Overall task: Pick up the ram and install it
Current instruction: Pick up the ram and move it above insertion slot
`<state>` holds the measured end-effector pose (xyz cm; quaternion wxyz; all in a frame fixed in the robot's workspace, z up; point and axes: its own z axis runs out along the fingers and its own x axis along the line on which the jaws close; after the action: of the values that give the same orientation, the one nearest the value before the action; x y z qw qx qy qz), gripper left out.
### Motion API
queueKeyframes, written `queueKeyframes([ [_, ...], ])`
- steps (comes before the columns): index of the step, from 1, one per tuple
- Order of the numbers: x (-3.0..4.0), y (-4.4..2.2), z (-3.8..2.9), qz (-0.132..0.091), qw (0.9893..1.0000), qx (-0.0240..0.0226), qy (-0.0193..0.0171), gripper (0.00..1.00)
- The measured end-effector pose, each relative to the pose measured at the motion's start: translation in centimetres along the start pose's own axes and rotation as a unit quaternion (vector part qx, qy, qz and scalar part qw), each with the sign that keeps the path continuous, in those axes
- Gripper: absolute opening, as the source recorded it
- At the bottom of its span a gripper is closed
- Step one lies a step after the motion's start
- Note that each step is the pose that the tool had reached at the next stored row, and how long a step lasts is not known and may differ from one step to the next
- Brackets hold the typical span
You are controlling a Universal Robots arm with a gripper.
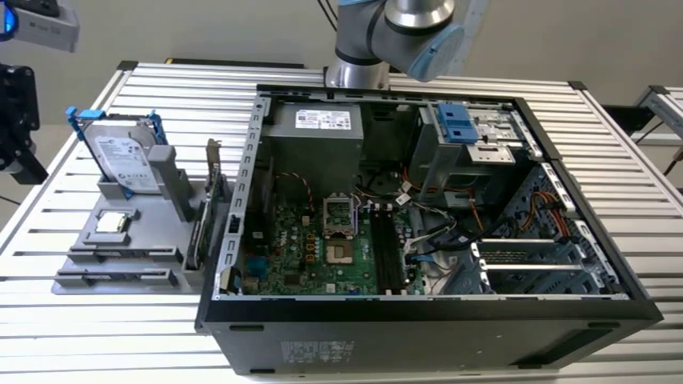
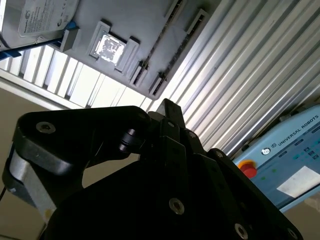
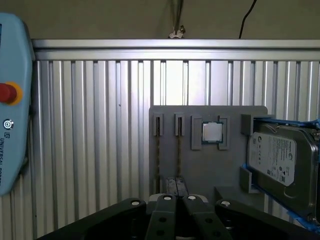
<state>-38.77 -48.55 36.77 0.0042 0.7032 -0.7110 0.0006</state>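
My gripper [image 3: 175,186] hangs high over the grey holder [image 3: 200,165], its black fingers pressed together with nothing between them; in the second wrist view the gripper [image 2: 169,107] ends in one closed tip. Two narrow slots [image 3: 158,150] in the holder each show a thin brownish edge, and I cannot tell whether either is the ram. In the exterior view the holder [image 1: 149,232] lies at the left of the open computer case [image 1: 427,312]. The motherboard's black slots [image 1: 386,248] lie inside the case.
A silver hard drive [image 1: 123,156] in a blue frame and a small square chip [image 1: 112,224] sit on the holder. A dark card with a metal bracket [image 1: 217,196] stands in the holder, on the side next to the case. A light-blue teach pendant [image 3: 12,100] lies on the slatted aluminium table [image 1: 96,336].
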Motion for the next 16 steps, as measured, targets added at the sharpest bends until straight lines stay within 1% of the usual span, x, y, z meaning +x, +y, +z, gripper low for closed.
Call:
queueKeyframes([
  [7, 0.02, -0.12, 0.09, 0.0, 1.0, -0.0018, 0.0001, 0.0],
  [16, 0.02, -0.16, 0.2, 0.0, 1.0, -0.002, 0.0003, 0.0],
])
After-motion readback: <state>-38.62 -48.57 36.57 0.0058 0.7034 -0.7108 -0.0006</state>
